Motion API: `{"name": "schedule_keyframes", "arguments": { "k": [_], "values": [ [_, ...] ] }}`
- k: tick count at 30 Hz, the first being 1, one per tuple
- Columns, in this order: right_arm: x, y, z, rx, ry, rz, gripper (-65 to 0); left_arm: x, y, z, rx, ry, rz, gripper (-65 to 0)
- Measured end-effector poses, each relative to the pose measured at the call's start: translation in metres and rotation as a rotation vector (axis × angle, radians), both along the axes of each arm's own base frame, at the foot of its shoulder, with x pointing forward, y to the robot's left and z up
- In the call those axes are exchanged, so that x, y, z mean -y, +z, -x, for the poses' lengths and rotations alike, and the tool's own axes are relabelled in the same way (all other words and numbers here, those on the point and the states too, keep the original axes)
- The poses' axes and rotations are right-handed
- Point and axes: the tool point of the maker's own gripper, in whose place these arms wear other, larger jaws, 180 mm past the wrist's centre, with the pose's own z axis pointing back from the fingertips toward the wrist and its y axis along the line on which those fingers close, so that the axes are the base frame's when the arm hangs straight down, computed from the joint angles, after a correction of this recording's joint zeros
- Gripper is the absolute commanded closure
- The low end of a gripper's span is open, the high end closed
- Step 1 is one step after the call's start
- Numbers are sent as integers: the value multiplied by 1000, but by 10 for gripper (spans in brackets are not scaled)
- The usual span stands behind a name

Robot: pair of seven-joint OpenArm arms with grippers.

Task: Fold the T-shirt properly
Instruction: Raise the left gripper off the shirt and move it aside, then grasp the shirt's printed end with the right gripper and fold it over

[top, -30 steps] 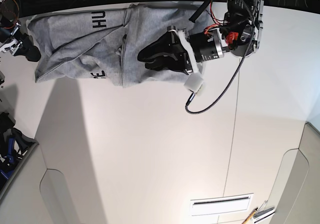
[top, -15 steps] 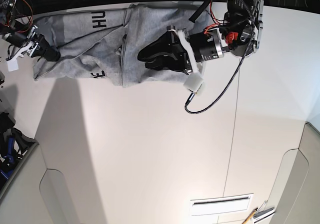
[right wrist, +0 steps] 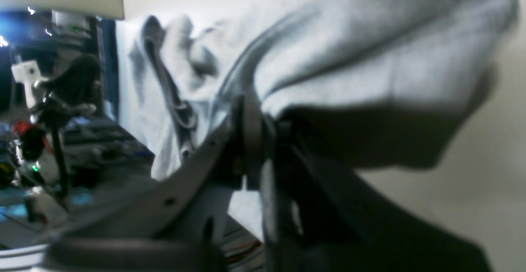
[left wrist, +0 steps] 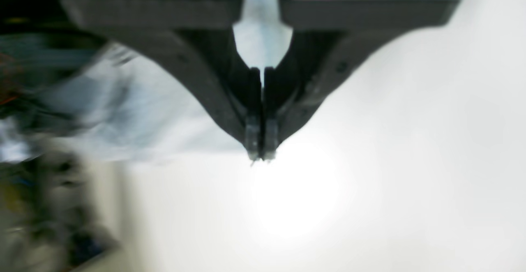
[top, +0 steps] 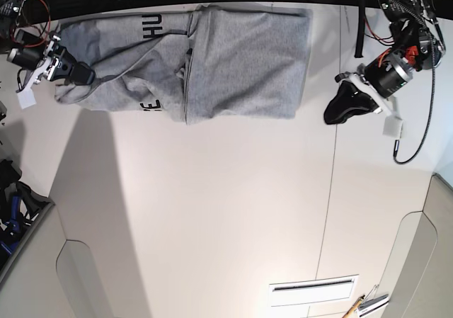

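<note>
The light grey T-shirt (top: 241,56) lies bunched along the table's far edge, with black letters (top: 151,26) showing on its left half and its right half spread flat. My right gripper (top: 83,74) is shut on the shirt's left edge. In the right wrist view, fabric (right wrist: 370,58) drapes over the closed gripper (right wrist: 257,140). My left gripper (top: 331,112) is shut and empty, over bare table just right of the shirt. In the left wrist view its jaws (left wrist: 259,157) are pressed together, and the blurred shirt (left wrist: 144,116) lies to the left.
The white table (top: 212,205) has a seam (top: 331,190) running front to back. A vent slot (top: 313,288) and small tools (top: 364,305) lie near the front right. Dark clutter (top: 14,208) sits off the left edge. Cables hang by the left arm (top: 425,130).
My left gripper has left the shirt's right half and swung right onto bare table. That half now lies flat. My right gripper has shifted right with the shirt's left edge.
</note>
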Motion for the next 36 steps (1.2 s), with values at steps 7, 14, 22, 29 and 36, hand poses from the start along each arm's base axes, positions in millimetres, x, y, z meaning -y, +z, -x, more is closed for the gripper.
{"name": "schedule_keyframes", "arguments": {
  "k": [7,14,22,29,36],
  "values": [
    [-31,53,-19,215,113,138,0,-49,-45,43,-184,84,-172,0],
    [-94,81,-20,348,152,106,0,-51,-67,63,-263,101,-139,0],
    [-192,75,-7,346,291,-28,0,-50,-68,63,-269,98,-138,0],
    [-260,74,-4,424,407,11,0,-50,-68,64,-275,95,-139,0],
    [-307,72,0,534,560,158,0,-46,-69,67,-293,81,-121,0]
  ]
}}
